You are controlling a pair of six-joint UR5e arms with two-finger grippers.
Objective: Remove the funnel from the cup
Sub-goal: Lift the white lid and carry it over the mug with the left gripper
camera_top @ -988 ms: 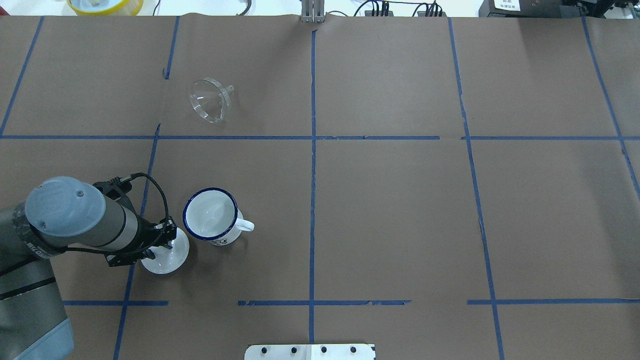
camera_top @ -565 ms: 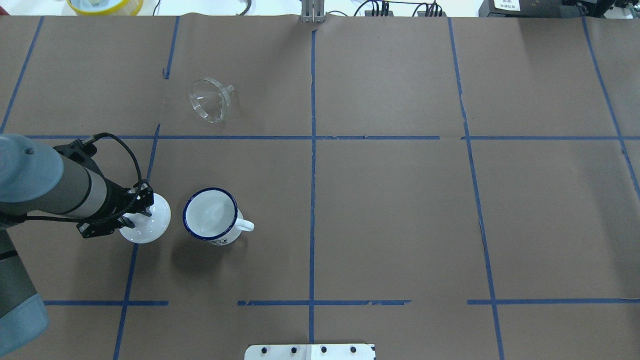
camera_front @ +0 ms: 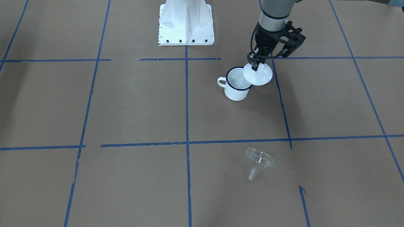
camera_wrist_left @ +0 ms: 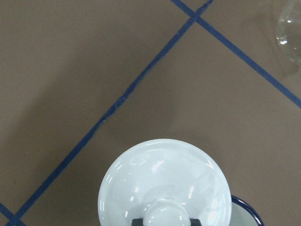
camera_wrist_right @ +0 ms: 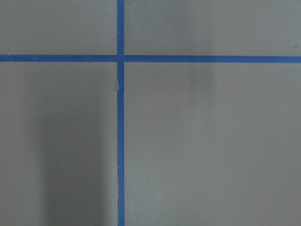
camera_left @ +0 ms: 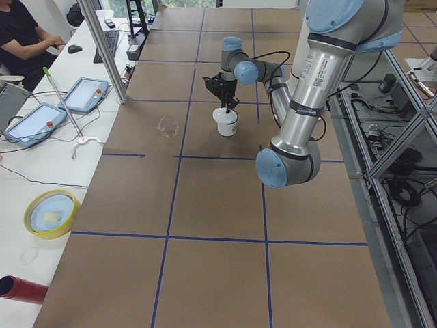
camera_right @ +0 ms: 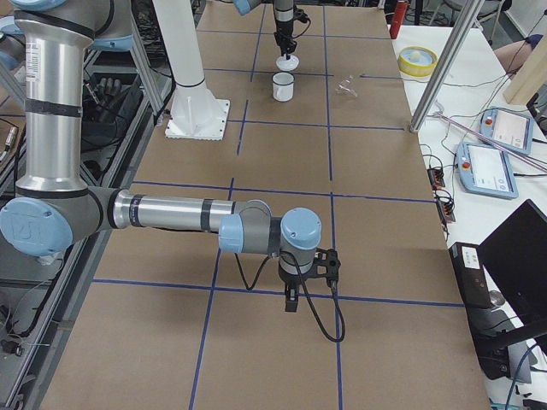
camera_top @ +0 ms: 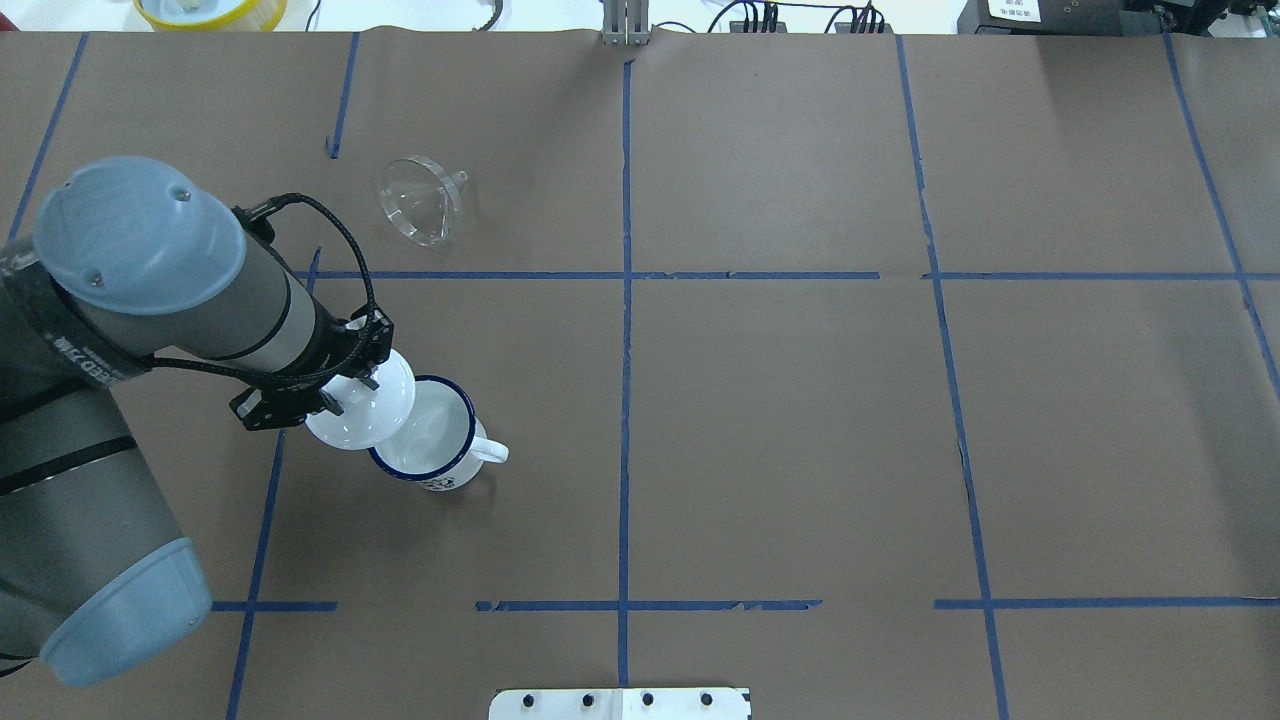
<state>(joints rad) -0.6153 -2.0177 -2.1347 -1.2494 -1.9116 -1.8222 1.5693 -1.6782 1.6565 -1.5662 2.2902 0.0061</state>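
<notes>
The clear funnel [camera_top: 420,200] lies on its side on the brown paper, far from the cup; it also shows in the front view [camera_front: 258,160] and at the left wrist view's top right corner [camera_wrist_left: 291,33]. The cup [camera_top: 438,440], a white mug with a dark blue rim, stands upright with nothing in it [camera_front: 235,87]. My left gripper [camera_top: 350,385] is shut on the knob of a white domed lid [camera_top: 360,412] and holds it over the mug's rim on my left side [camera_front: 257,75]. My right gripper [camera_right: 291,299] shows only in the exterior right view, open and empty.
Blue tape lines [camera_top: 625,300] cross the brown paper. The robot's white base plate [camera_front: 186,22] is at the near edge. A yellow-rimmed bowl [camera_top: 210,10] sits beyond the far edge. An operator [camera_left: 20,34] sits at the side bench with tablets [camera_left: 85,94].
My left arm has carried the white lid from the mug's left side up and to the right, so the lid now overlaps the mug's rim. Funnel and mug have not moved.
</notes>
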